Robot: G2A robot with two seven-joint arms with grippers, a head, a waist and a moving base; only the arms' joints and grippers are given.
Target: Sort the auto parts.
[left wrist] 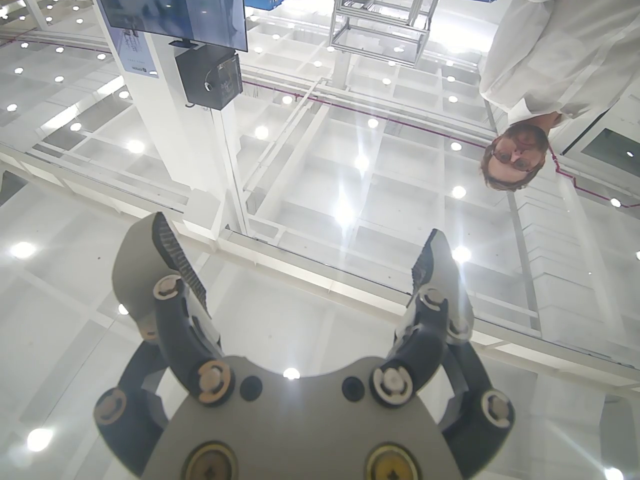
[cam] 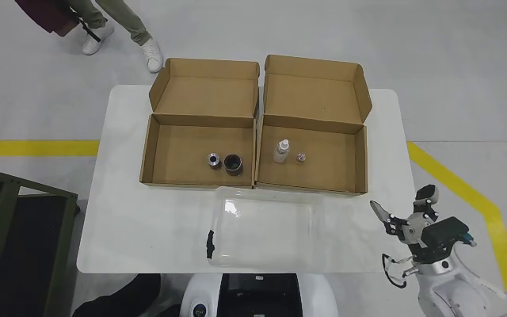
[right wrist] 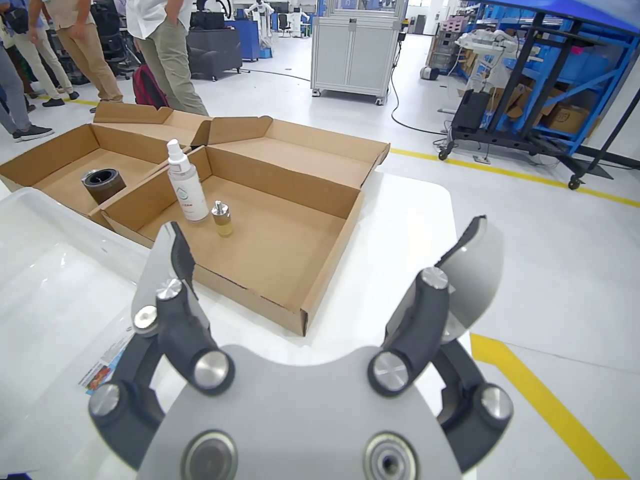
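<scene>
Left jaws and right jaws both gape empty, the latter off the 4 o'clock corner of the desk (cam: pixel 127 222), so with the bottle (cam: pixel 282 150) and brass fitting (cam: pixel 301 158) in the box at 1 o'clock (cam: pixel 337 162), and the dark ring (cam: pixel 232 163) and a probable cap (cam: pixel 213 160) in the box at 11 (cam: pixel 178 158), any further pick should drop straight down over the walls.

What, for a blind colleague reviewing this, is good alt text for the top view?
Two open cardboard boxes side by side on a white table: the left box holds a dark ring and a round part, the right box a spray bottle and a small vial. A clear tray lies nearer the robot, the open right gripper off to its right.
</scene>
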